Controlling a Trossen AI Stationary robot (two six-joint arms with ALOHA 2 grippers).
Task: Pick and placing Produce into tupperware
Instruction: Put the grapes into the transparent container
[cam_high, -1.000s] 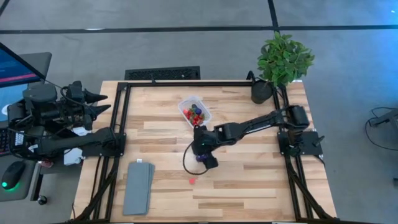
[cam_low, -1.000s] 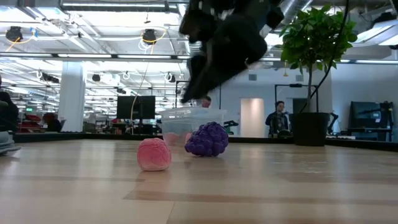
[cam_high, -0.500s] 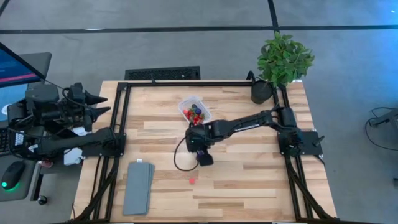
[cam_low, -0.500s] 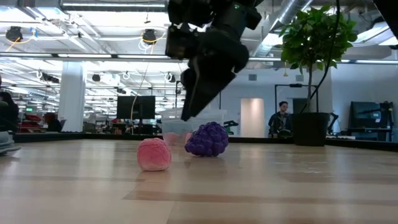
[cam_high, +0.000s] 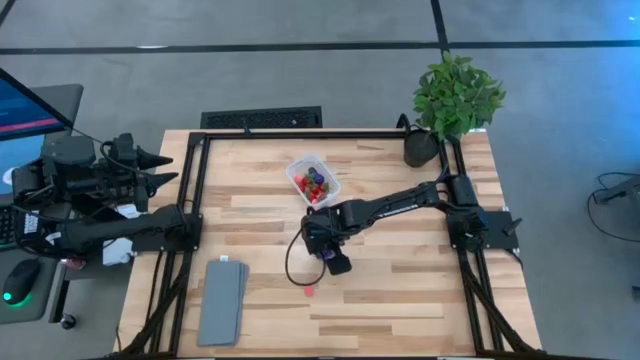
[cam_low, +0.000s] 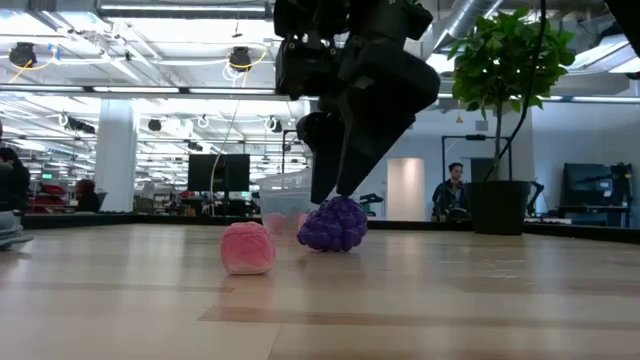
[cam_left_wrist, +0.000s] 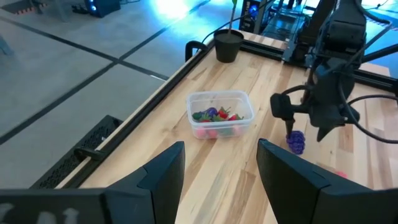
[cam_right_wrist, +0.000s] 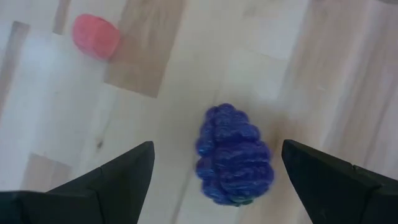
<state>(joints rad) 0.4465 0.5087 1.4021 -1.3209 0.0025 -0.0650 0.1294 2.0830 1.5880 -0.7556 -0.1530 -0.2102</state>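
Right gripper hangs spread wide, straddling the knobbly purple toy grape cluster, lined up to pinch it for the clear plastic tub.

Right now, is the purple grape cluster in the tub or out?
Out: the grape cluster lies on the table, between the open right gripper's fingers.

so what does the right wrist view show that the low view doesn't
Only the right wrist view shows the wood all round the purple grapes, lying between the right gripper's open jaws. Only the low view shows the clear tub behind, the potted plant and people in the room. Both show the grapes and the pink piece lying loose on the table.
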